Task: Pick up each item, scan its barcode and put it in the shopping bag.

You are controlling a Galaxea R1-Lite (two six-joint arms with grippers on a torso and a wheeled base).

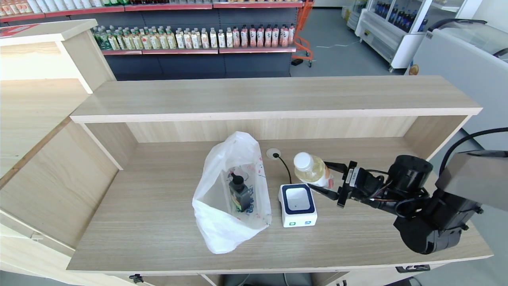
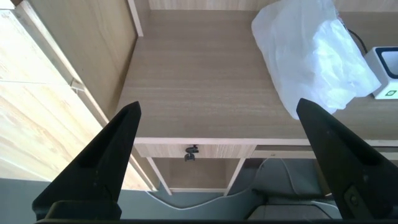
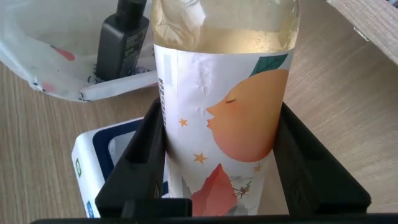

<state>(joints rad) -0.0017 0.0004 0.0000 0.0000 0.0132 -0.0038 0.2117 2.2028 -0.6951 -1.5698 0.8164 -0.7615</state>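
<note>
R tool (image 1: 324, 178) | bottle (image 1: 310, 168) clamped in it | just beside scanner (image 1: 297, 205)

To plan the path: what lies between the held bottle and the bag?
In the head view, the scanner and its cable lie between the bottle, held by the right gripper, and the bag.

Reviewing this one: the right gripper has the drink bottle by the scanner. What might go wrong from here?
1. The bottle in the right gripper appears to sit at the far corner of the scanner, not over its window, so the scan may miss.
2. The shopping bag is limp and unsupported; its rim may fold under the bottle.
3. The dark bottle inside may get knocked.
</note>
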